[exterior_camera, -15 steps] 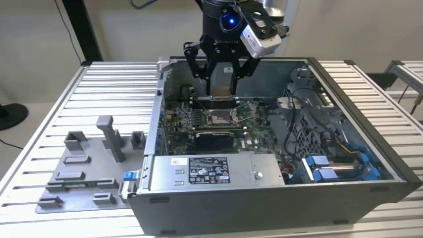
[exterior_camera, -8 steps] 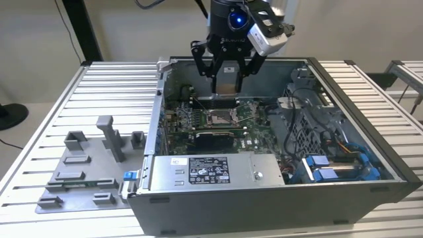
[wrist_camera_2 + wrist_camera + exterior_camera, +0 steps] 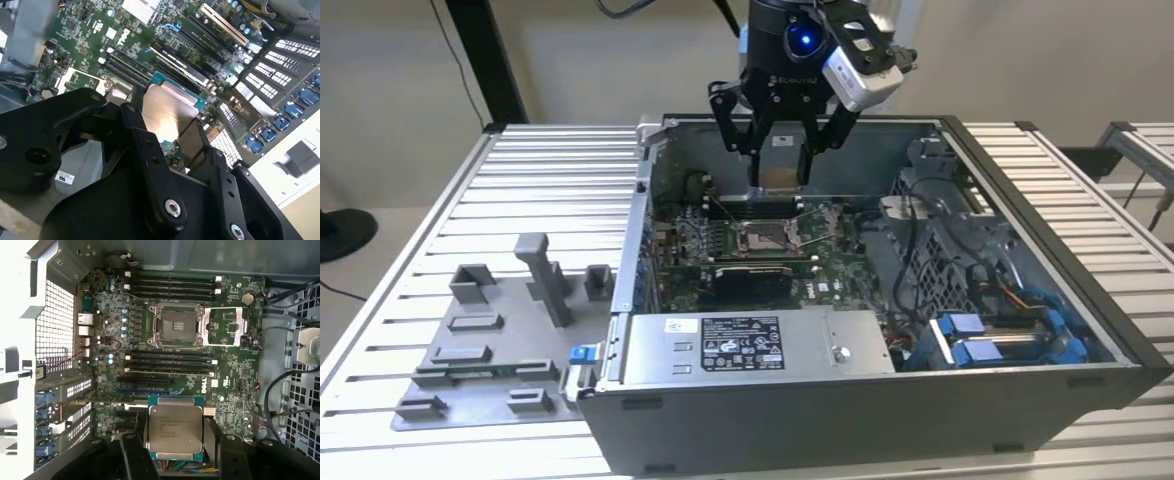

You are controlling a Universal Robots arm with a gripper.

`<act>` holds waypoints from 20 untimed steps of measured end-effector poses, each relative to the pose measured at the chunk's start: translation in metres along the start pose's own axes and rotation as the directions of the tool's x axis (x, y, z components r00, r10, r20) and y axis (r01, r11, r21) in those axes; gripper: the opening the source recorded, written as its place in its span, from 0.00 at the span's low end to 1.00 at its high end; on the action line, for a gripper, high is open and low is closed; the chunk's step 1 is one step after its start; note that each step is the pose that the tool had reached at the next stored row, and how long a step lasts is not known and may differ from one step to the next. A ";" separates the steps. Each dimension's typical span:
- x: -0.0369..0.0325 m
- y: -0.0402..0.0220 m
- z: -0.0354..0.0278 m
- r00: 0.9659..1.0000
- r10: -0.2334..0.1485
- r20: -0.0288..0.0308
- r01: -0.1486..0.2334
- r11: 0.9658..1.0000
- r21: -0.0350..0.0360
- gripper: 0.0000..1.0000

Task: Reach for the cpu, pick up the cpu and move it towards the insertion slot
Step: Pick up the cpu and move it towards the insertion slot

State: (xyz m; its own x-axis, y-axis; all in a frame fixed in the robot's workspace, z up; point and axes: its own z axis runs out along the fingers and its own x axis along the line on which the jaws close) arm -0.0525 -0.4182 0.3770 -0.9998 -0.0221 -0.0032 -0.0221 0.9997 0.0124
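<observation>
Held in the pincer [image 3: 175,452]: the cpu [image 3: 175,429], a flat square chip with a silvery lid on a green-edged base, pinched by two opposite edges between the black fingers [image 3: 134,455]. Seen likewise in the second wrist view, the cpu [image 3: 167,111] tilted across the frame, black fingers [image 3: 150,155] closing on it from either side. Pressed together on the chip, then, not spread.

In the exterior view, carried in the air at the tips of the pincer [image 3: 778,172], the cpu [image 3: 777,170] flat and clear of the board, over the far part of the open computer case [image 3: 881,400].

Below the pincer and a little nearer the camera in the exterior view, the insertion slot [image 3: 762,236]: a square socket with a metal frame, dark in the middle. In the first wrist view, the insertion slot [image 3: 176,325] well apart from the held chip, its hinged metal cover [image 3: 226,326] swung open and lying just beside it. Around it, the green circuit board [image 3: 240,375], with rows of black memory slots [image 3: 172,284] on the side of the socket away from the pincer and more [image 3: 170,362] between the socket and the chip.

Farther out from the pincer, outside the case on the exterior view's left, a grey plastic fixture [image 3: 494,350] with upright blocks, resting on the ribbed metal table [image 3: 534,190].
</observation>
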 end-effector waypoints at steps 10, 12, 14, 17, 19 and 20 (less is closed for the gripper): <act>-0.0002 0.0009 0.0000 1.000 0.000 0.000 0.000 1.000 0.000 0.00; -0.0002 0.0026 0.0001 1.000 0.000 0.000 0.000 1.000 0.000 0.00; -0.0002 0.0054 0.0002 1.000 0.000 0.000 0.000 1.000 0.000 0.00; -0.0004 0.0120 0.0004 1.000 0.000 0.000 0.000 1.000 0.000 0.00; -0.0005 0.0168 0.0005 1.000 0.000 0.000 0.000 1.000 0.000 0.00; -0.0005 0.0193 0.0006 1.000 0.000 0.000 0.000 1.000 0.000 0.00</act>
State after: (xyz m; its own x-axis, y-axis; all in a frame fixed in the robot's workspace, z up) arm -0.0524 -0.3989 0.3767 -0.9997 -0.0221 -0.0032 -0.0222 0.9997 0.0124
